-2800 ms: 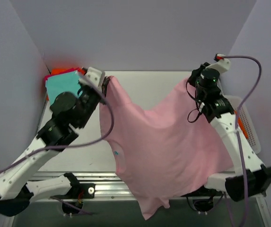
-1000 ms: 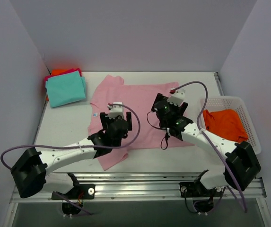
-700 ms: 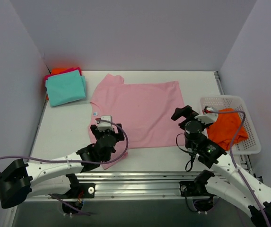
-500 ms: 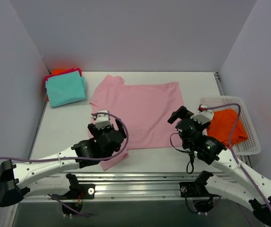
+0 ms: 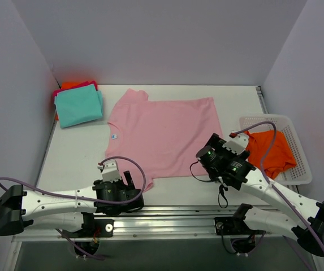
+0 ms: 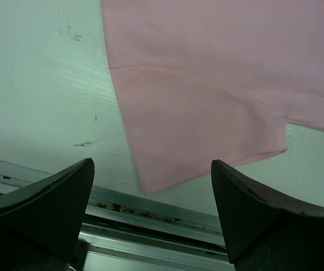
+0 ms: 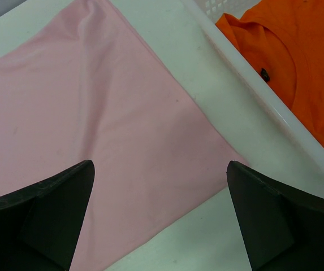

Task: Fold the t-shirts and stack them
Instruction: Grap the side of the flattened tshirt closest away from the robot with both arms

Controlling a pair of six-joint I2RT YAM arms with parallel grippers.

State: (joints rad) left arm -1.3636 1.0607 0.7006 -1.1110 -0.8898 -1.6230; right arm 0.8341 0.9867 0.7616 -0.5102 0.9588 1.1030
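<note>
A pale pink t-shirt (image 5: 164,132) lies spread flat on the table, with its small blue neck tag (image 5: 114,136) at the left. My left gripper (image 5: 121,191) hovers open over the shirt's near sleeve (image 6: 201,135) by the table's front edge and holds nothing. The right gripper (image 5: 208,154) stands open above the shirt's right hem corner (image 7: 167,169), also holding nothing. A folded teal t-shirt (image 5: 78,106) tops a stack at the back left, with magenta and orange edges under it. An orange t-shirt (image 5: 266,151) lies crumpled in the basket.
The white mesh basket (image 5: 290,121) stands at the table's right edge, its rim (image 7: 252,93) close to my right gripper. A metal rail (image 6: 150,217) runs along the near table edge below the left gripper. Purple walls enclose three sides.
The pink shirt, earlier held up by both grippers, now lies flat. The left gripper has drawn back to the near edge. The right gripper has shifted toward the near edge, to the hem corner.
</note>
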